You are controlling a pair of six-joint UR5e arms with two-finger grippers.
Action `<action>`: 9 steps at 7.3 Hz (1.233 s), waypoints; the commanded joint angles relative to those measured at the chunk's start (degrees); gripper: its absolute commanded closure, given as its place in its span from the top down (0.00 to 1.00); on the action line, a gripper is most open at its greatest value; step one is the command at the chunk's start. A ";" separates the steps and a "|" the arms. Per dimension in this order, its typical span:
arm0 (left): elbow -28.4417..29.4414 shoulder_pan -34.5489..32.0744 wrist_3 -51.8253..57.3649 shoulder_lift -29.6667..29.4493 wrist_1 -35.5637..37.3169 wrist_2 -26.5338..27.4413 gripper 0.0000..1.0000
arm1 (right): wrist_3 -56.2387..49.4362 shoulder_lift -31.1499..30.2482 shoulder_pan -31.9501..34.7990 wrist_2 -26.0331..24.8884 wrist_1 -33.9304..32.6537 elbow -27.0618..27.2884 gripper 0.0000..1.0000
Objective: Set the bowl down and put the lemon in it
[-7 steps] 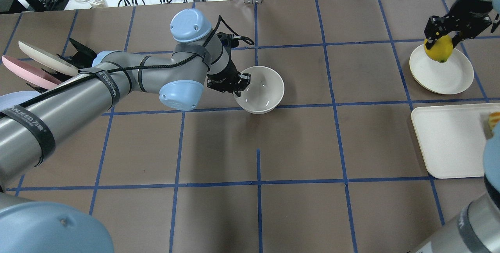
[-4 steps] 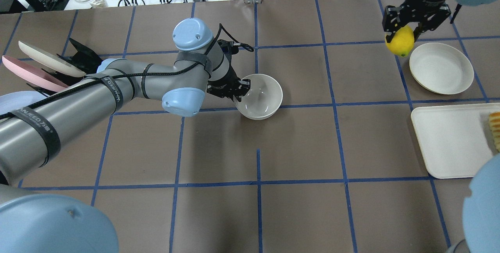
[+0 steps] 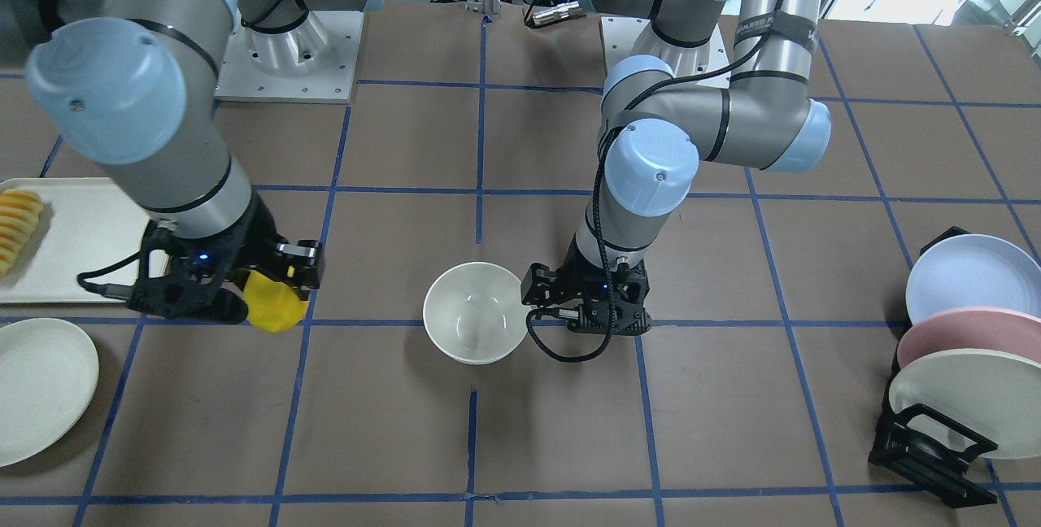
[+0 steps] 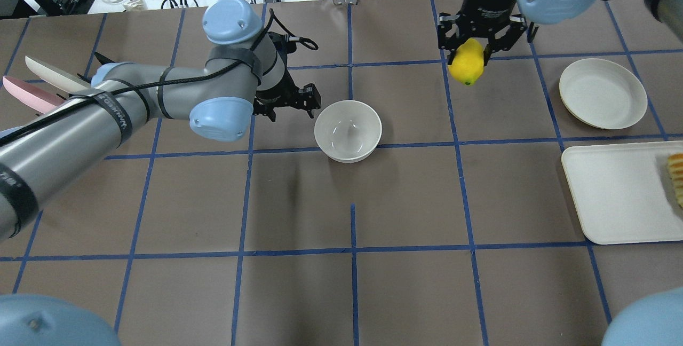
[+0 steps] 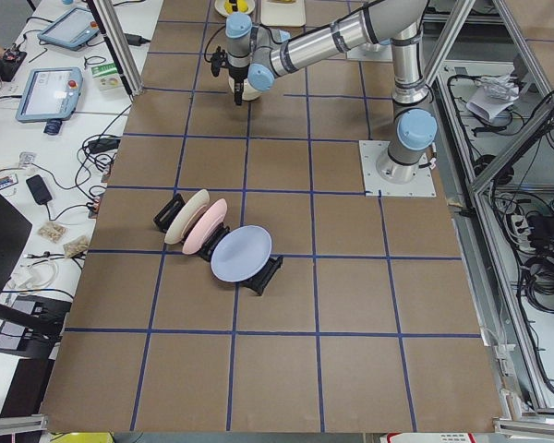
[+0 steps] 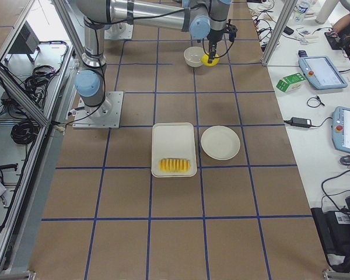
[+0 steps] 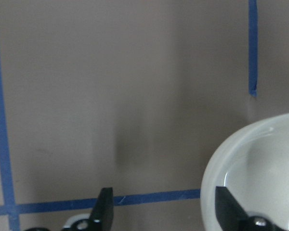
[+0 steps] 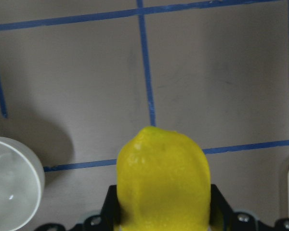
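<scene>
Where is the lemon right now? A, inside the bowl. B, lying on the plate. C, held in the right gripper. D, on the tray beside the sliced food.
C: the lemon is clamped in the right gripper, off to one side of the bowl, which has nothing in it.

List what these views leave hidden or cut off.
- Lemon: near end cut by the right wrist view's bottom edge; in the overhead view the right end effector hides its upper end.
- Bowl: cropped by the left wrist view's corner.
- Sliced food: cut by the overhead view's right edge.
</scene>
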 commanded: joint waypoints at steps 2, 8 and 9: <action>9.20 2.36 4.26 10.82 -24.66 6.27 1.00 | 7.68 3.00 8.58 1.08 -4.42 0.06 0.00; 12.76 8.25 13.75 18.58 -36.53 3.73 1.00 | 16.74 10.04 17.22 1.17 -14.17 6.18 0.00; 12.58 7.74 13.75 18.50 -36.10 3.99 1.00 | 17.00 10.22 17.22 1.26 -18.63 8.82 0.00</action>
